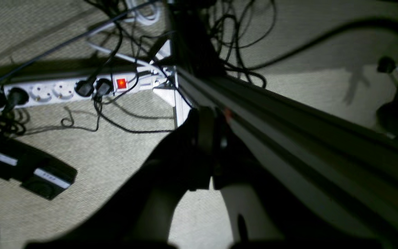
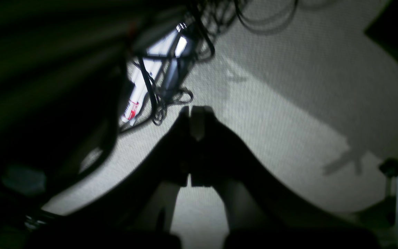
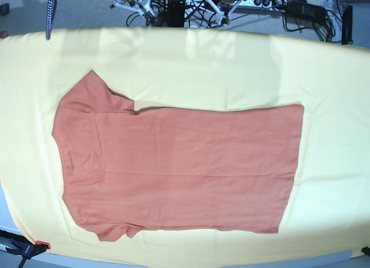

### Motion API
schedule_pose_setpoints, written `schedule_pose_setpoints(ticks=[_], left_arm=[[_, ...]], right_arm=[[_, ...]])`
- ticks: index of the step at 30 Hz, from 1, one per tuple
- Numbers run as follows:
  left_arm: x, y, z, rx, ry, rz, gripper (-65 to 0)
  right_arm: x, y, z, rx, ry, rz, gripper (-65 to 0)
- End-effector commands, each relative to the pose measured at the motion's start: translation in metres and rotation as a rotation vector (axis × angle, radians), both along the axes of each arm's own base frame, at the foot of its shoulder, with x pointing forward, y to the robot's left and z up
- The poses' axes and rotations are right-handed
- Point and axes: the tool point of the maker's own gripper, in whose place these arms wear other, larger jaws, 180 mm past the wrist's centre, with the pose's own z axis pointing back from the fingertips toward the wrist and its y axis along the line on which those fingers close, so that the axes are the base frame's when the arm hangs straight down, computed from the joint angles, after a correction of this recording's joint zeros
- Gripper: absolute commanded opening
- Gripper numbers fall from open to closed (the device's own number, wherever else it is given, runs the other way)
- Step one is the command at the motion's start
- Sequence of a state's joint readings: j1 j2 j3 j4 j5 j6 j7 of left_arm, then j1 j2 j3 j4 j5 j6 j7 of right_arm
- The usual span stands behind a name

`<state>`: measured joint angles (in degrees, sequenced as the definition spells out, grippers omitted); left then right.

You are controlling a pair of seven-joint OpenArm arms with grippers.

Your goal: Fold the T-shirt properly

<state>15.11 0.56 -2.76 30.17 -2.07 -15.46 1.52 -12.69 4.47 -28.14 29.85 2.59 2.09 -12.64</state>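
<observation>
The rust-orange short-sleeved fabric T-shirt (image 3: 179, 167) lies spread flat on the pale yellow cloth (image 3: 231, 66). The left gripper (image 1: 210, 145) and right gripper (image 2: 189, 138) hang over carpet, fingers pressed together, holding nothing.

There is one T-shirt (image 3: 179, 167). It is orange and has two short sleeves. It lies on one big yellow cloth (image 3: 324, 77) that covers the tabletop.

There are two pincers, one for each arm: one left pincer (image 1: 208, 119) and one right pincer (image 2: 195, 119). Each has two dark fingers.

One white power strip (image 1: 64, 90) lies on the floor, with one red switch (image 1: 121, 83) on it. Four black plugs sit in it, and two holes show with no plug.

Two black boxes (image 1: 26, 167) with white labels lie near it. There are many black cables (image 1: 116, 117), too tangled to count.
</observation>
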Motion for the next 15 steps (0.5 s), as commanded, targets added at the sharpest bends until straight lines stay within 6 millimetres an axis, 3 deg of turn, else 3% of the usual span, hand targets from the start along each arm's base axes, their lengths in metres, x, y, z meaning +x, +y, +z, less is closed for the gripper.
schedule_pose_setpoints(ticks=[1,6,12,15], left_arm=[[-0.014,-0.006,0.003,-0.017,0.011,-0.015,-65.0],[-0.054,-0.01,0.018,-0.032,0.025,-0.122,-65.0],[-0.099,0.003,0.043,0.006,0.019,-0.246,-65.0],[-0.116,0.011,0.058,0.01,0.06,-0.298,-65.0]], right_arm=[[-0.009,-0.005,0.001,-0.012,0.001,-0.004,-65.0],[-0.049,-0.007,0.014,0.014,0.047,0.015,-65.0],[-0.096,-0.004,0.043,0.103,0.115,0.078,-65.0],[-0.11,-0.011,0.062,0.081,0.146,0.106,-65.0]])
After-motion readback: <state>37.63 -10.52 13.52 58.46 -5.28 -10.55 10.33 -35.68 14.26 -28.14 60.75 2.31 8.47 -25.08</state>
